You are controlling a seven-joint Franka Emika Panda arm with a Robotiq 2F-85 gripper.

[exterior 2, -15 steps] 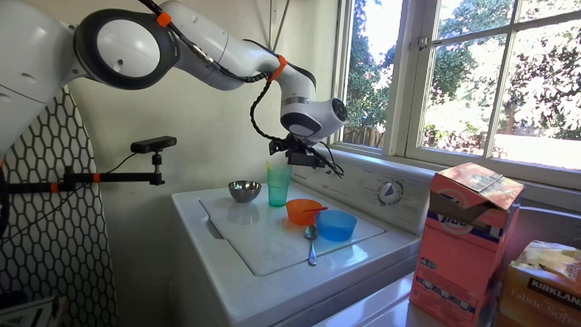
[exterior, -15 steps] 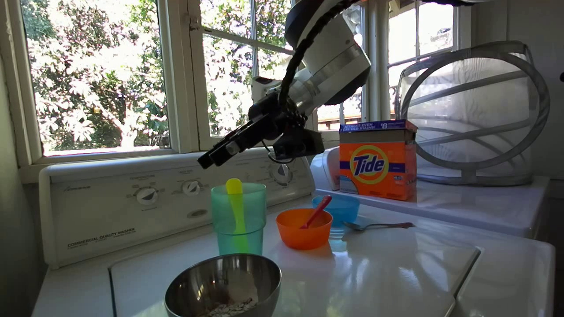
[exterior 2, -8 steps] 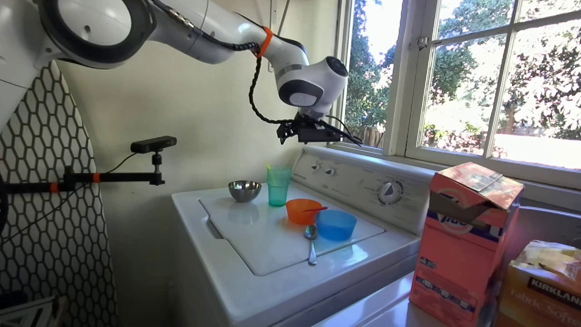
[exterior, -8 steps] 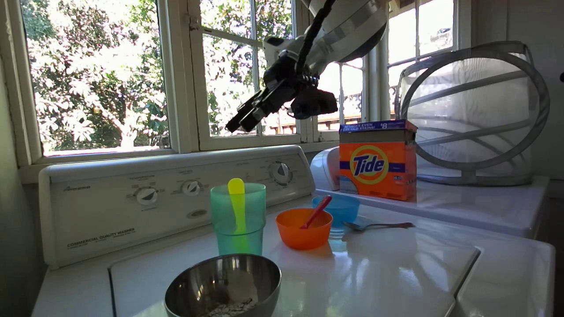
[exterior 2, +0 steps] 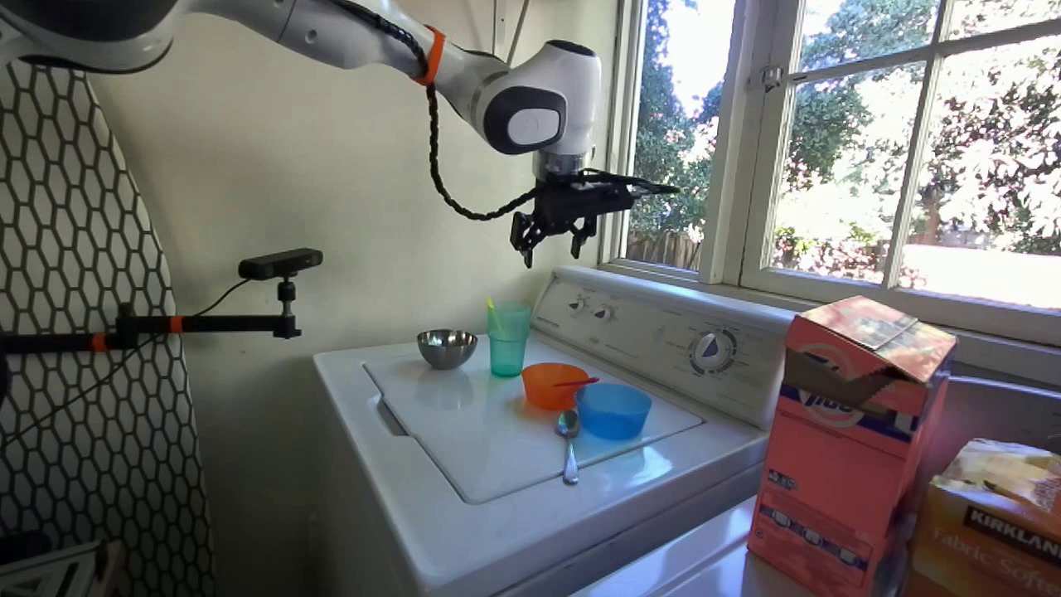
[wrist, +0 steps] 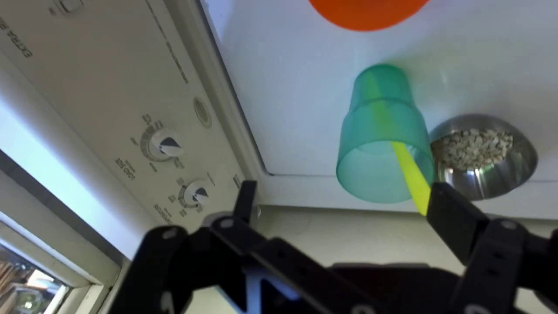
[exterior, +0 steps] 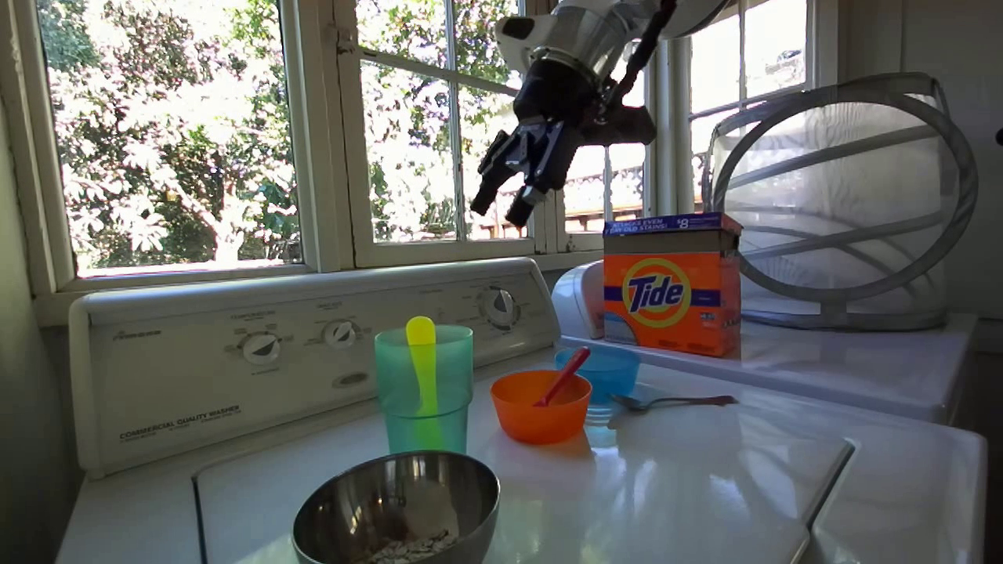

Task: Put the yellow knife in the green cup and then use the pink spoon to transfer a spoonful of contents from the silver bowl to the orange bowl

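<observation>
Over the past second the gripper [exterior 2: 552, 259] has risen and its jaws have spread; they stand wide apart above the washer [exterior 2: 464, 439]. The yellow knife [exterior: 420, 332] leans inside the upright green cup [exterior: 454, 384], between the silver bowl [exterior 2: 447, 355] and the orange bowl [exterior: 537, 423]. The latter contains the pink spoon [exterior: 566, 374]. Adjacent to it: the blue bowl [exterior 2: 613, 414] and a metal spoon [exterior 2: 570, 458].

There are three bowls [exterior 2: 446, 354] [exterior 2: 545, 395] [exterior 2: 615, 419], one cup [exterior 2: 509, 347], one knife [wrist: 410, 178], probably two spoons [exterior: 563, 377] [exterior 2: 570, 463]

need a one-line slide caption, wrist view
Yellow knife leaning in the green cup, silver bowl of pale flakes beside it, open fingers in the foreground.
</observation>
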